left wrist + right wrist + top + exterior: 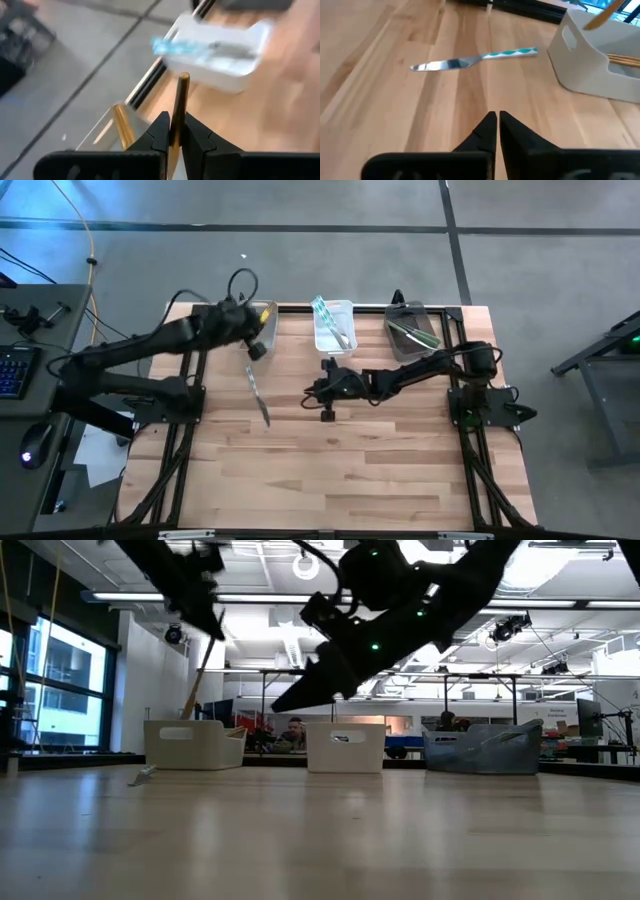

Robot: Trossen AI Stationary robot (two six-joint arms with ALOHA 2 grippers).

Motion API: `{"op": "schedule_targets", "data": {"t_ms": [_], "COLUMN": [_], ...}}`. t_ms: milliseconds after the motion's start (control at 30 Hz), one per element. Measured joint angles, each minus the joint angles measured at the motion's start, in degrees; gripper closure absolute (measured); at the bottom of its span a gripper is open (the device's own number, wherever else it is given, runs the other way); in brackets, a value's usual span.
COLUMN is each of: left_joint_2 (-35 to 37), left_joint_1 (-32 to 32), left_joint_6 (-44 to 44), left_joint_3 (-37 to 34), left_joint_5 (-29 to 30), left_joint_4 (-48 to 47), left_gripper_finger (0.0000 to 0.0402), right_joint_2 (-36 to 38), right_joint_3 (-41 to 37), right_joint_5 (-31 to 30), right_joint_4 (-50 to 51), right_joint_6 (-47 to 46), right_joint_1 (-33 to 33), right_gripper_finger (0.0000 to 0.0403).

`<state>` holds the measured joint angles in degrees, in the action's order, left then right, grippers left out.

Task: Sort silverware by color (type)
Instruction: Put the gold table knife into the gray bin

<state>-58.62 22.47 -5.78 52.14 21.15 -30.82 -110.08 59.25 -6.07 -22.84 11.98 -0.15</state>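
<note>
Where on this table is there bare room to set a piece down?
The whole near half of the wooden table, below the teal-handled knife and right gripper, is bare. The far edge is crowded by three plastic bins.

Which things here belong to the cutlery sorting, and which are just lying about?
Belong:
- gold piece in the left gripper
- teal-handled knife on the table
- cutlery in the middle bin and right bin
- left bin
- right gripper, shut and empty

Lying about:
- keyboard
- mouse
- papers
</note>
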Motion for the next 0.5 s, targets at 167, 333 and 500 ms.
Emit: {"op": "schedule_targets", "data": {"t_ms": [167,333,500], "left_joint_2": [-7.6,-14.5,-20.2], "left_joint_1": [12.7,19.3,21.8], "left_joint_6": [-5.1,-6.7,-6.7], "left_joint_3": [1.1,4.0,6.5], "left_joint_5": [-4.8,-11.3,-15.7], "left_joint_4": [2.0,2.2,0.4], "left_gripper_finger": [0.0388,0.0388,0.0388], "right_joint_2": [2.8,4.4,5.7], "right_joint_3": [-3.7,-4.9,-4.8], "right_joint_5": [-2.5,-2.9,-2.8], "right_joint_4": [0.0,-0.1,0.6], "right_joint_6": [-0.3,-0.6,-0.9], "right_joint_1": [1.3,2.1,2.1], "right_gripper_finger": [0.0400,0.0402,0.0403]}}
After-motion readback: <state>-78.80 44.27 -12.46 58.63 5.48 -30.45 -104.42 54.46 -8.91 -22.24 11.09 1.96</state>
